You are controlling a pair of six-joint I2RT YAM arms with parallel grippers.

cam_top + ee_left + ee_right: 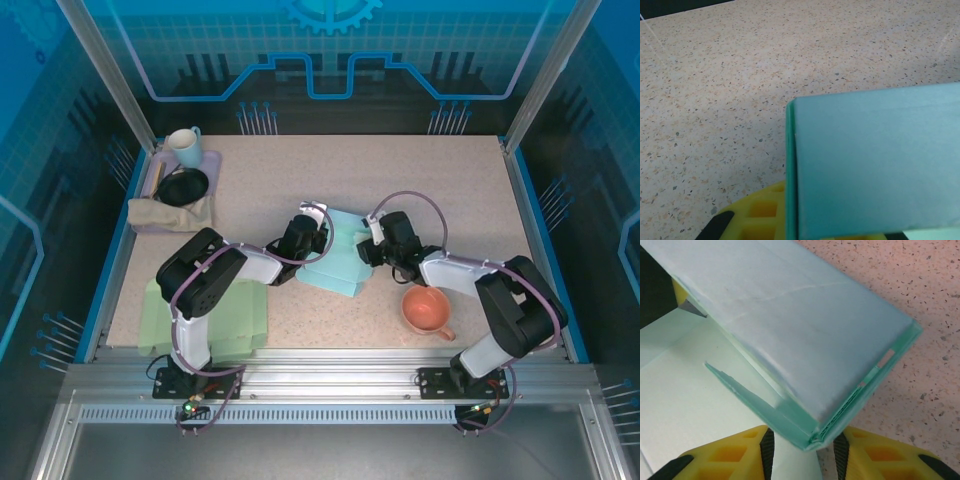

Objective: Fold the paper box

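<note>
Centrally on the table (420, 180), the paper box (338, 265) is clamped once: left jaws on its left wall, right jaws part open at its folded right wall. Orange cup (424, 308) nearby lower right; green unfolded cardboard box lower left.

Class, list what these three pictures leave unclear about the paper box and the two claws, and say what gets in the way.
- Left wrist view: the paper box wall hides one finger of the left claw.
- Right wrist view: whether the right claw squeezes the folded edge; the bottom frame edge crops its fingers.
- Top view: the box's folds, too small and partly under both arms.
</note>
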